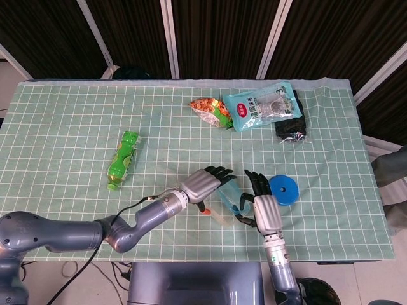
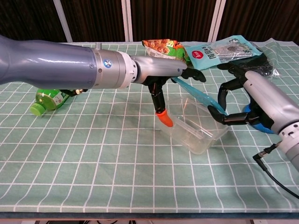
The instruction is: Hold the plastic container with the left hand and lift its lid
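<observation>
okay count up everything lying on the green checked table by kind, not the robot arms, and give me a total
Snack packets: 3, orange-green, light blue, black
Green bottle: 1
Blue disc: 1
Clear plastic container: 1
Container lid, raised: 1
Total: 7

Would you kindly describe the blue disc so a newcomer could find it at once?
Start at the green checked tablecloth and go to its near right part, just beyond the right hand. The blue disc lies flat there, the only round, solid blue thing with a hole in its middle.
</observation>
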{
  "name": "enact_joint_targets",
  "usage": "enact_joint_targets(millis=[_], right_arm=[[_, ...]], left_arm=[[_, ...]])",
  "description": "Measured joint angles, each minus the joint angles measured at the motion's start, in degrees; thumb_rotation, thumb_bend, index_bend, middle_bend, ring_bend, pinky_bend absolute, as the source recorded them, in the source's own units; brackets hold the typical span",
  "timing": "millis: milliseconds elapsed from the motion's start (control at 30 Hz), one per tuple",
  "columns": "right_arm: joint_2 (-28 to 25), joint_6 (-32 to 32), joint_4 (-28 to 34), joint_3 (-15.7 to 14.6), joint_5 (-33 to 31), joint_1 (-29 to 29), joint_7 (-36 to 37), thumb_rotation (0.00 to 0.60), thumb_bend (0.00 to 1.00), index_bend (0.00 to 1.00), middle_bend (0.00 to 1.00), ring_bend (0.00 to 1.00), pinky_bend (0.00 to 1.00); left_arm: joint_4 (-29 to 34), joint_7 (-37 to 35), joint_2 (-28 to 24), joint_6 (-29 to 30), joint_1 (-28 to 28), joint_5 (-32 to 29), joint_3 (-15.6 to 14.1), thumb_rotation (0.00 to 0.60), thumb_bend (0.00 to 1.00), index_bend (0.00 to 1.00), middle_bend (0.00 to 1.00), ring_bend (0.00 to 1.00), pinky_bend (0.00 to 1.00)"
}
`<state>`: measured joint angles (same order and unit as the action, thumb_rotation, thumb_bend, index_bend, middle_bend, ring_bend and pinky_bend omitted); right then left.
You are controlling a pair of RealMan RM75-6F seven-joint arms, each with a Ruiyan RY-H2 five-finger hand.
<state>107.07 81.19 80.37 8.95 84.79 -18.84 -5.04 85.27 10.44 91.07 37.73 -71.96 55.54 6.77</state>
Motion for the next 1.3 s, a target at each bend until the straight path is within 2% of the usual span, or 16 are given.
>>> enact_joint_targets(millis=[367, 500, 567, 600, 700, 733, 833, 1067, 1200, 1300], right_arm=[[-0.9, -0.3, 2.3, 2.7, -1.2, -1.0, -1.8, 0.6, 0.52, 0.71, 0.1, 0.0, 0.0], [-1.4, -0.8, 3.1, 5.4, -2.4, -2.1, -3.4, 0.6, 0.52, 0.71, 0.1, 0.0, 0.0], [-2.0, -1.3, 3.3, 7.3, -3.4, -2.9, -5.0, 0.6, 0.52, 0.67, 0.1, 0.0, 0.0], [-2.3, -1.6, 3.4, 8.2, -3.9, -3.3, -5.7, 0.6, 0.52, 0.57, 0.08, 0.0, 0.0], [-3.5, -2.5, 3.4, 11.1, -6.2, -4.3, -8.6, 0.6, 0.5, 0.11, 0.01, 0.0, 0.0], [-4.0, -2.9, 3.4, 11.9, -7.4, -4.5, -10.0, 0.6, 0.47, 0.02, 0.0, 0.0, 0.0], [-5.3, -4.0, 4.1, 13.6, -11.2, -5.0, -14.5, 0.6, 0.4, 0.0, 0.0, 0.0, 0.0], [-10.7, -4.6, 10.1, 18.7, -23.0, -5.5, -29.4, 0.6, 0.37, 0.0, 0.0, 0.0, 0.0], [-15.2, -3.7, 14.2, 18.9, -24.5, -4.0, -31.7, 0.6, 0.36, 0.0, 0.0, 0.0, 0.0], [-18.7, -3.1, 17.2, 17.4, -23.8, -1.7, -30.9, 0.6, 0.35, 0.0, 0.0, 0.0, 0.0]], left_arm=[[5.0, -0.4, -5.7, 4.2, 4.5, 3.8, -1.5, 0.6, 0.0, 0.0, 0.0, 0.0, 0.1], [7.4, -1.1, -8.5, 6.7, 6.6, 5.2, -1.5, 0.6, 0.0, 0.0, 0.0, 0.0, 0.09], [8.6, -1.4, -9.9, 7.8, 7.6, 5.9, -1.6, 0.6, 0.0, 0.0, 0.0, 0.0, 0.09], [9.2, -1.5, -10.9, 8.6, 8.2, 6.3, -1.6, 0.6, 0.0, 0.0, 0.0, 0.0, 0.09], [10.9, -1.8, -13.4, 10.6, 10.0, 7.4, -2.0, 0.6, 0.0, 0.0, 0.0, 0.0, 0.09], [11.4, -1.9, -14.2, 11.2, 10.6, 7.6, -2.1, 0.6, 0.0, 0.0, 0.0, 0.0, 0.09], [13.5, -2.2, -16.9, 13.3, 12.6, 8.5, -2.5, 0.6, 0.0, 0.0, 0.0, 0.0, 0.09], [18.1, -2.2, -22.1, 17.9, 17.3, 10.0, -3.8, 0.6, 0.0, 0.0, 0.0, 0.0, 0.09], [20.7, -1.7, -24.4, 21.1, 20.4, 10.7, -5.1, 0.6, 0.0, 0.0, 0.0, 0.0, 0.09], [22.5, 0.1, -26.1, 24.2, 23.1, 10.8, -6.5, 0.6, 0.0, 0.0, 0.0, 0.0, 0.09]])
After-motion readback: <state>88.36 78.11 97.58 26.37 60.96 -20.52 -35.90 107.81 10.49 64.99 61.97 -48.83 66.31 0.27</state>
